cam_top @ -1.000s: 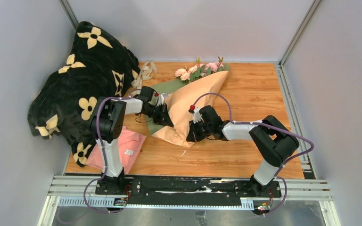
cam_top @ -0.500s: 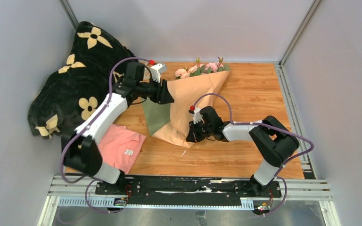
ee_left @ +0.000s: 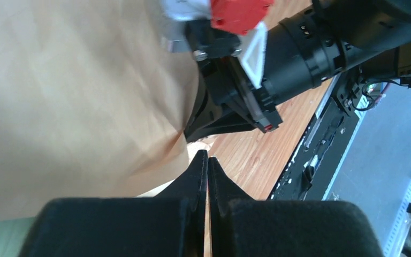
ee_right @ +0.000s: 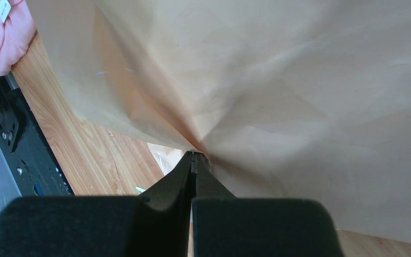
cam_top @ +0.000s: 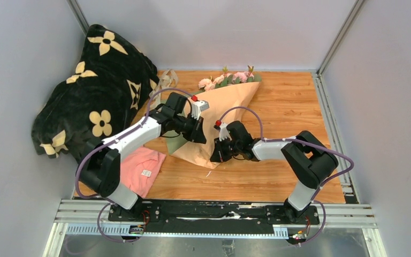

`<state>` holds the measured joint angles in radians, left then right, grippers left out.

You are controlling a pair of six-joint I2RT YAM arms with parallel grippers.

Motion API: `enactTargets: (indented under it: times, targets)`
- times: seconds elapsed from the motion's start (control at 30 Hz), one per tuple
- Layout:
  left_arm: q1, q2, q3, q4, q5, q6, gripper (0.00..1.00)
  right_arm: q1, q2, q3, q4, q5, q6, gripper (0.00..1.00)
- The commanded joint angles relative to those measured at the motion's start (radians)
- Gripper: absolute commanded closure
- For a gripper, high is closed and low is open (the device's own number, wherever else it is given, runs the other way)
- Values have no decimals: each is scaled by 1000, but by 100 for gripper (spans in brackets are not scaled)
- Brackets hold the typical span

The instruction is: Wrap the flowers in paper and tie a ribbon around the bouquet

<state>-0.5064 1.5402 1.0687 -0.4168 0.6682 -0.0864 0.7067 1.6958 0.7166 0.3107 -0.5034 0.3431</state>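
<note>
While the right tool point(ee_right: 193, 156) pinches the paper point(ee_right: 299, 80), the left tool point(ee_left: 207, 160) hangs clenched nearby.

Camera set: one overhead view, two wrist views, all meeting on the paper point(cam_top: 222, 110).
Top external is looking down from above and behind the arm bases point(cam_top: 124, 210), from far off, taking in the whole table point(cam_top: 294, 107). Left wrist is looking along the left gripper point(ee_left: 207, 160), very close to the paper's peach face, facing the right arm point(ee_left: 321, 48) and the near rail point(ee_left: 306, 166). Right wrist is looking along the right gripper point(ee_right: 193, 159), close against the same sheet, catching the pink cloth point(ee_right: 2, 40) at its corner. All three are sharing the paper's lower end.
</note>
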Motion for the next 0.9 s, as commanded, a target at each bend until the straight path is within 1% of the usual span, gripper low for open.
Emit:
enactTargets:
  times: [0.0,0.1,0.17,0.27,0.33,0.57,0.67,0.87]
  targets:
    - [-46,-16,2,54,-42,1,100,12,50,-40,-106,-5,13,100]
    - [-63,56,-26,91,-90,-12,100,8,46,-43,-93,-13,23,100]
    - [-64,145,-18,88,-116,-14,100,6,42,-48,-88,-13,27,100]
    - [-64,252,14,33,-141,12,100,5,39,-53,-88,-12,27,100]
    - [-63,289,30,-37,-157,60,100,6,37,-56,-95,-10,23,100]
    - [-63,317,-9,-104,-228,176,100,-1,-1,-106,-128,-8,16,100]
    - [-61,328,6,-140,-224,210,100,-11,-36,-140,-159,-10,26,100]
    - [-61,313,0,-177,-216,277,100,-77,-120,-214,-298,16,75,100]
